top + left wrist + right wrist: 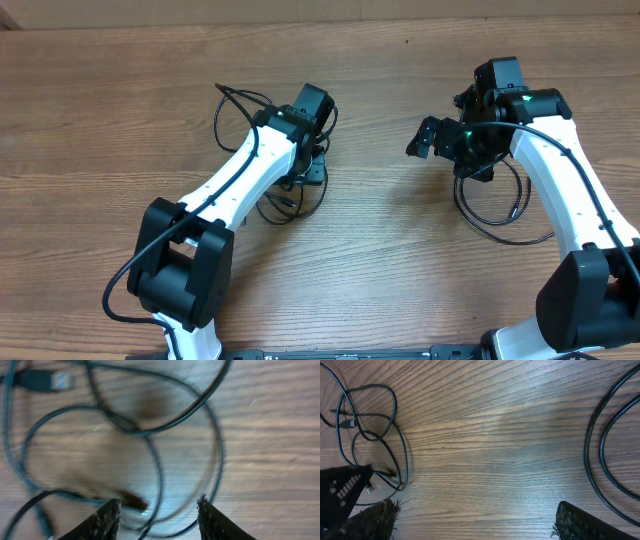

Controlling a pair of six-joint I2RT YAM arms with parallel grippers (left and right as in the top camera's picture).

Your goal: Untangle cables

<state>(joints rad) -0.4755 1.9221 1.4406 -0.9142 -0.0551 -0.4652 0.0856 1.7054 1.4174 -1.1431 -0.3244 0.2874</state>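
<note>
One knot of thin black cables (284,208) lies under my left gripper (312,150), with a loop (228,104) sticking out behind the arm. In the left wrist view the loops (150,430) cross on the wood and a plug with a bluish tip (56,380) lies at top left. My left gripper (159,512) stands open just above them, and strands run between its fingers (107,520) without being pinched. A second cable loop (497,228) lies below my right gripper (436,140). The right gripper (475,522) is wide open over bare wood.
The wooden table (380,260) carries everything. In the right wrist view the left-hand tangle (375,435) shows at far left beside the left arm's black tip (340,494), and two cable arcs (596,455) run along the right edge.
</note>
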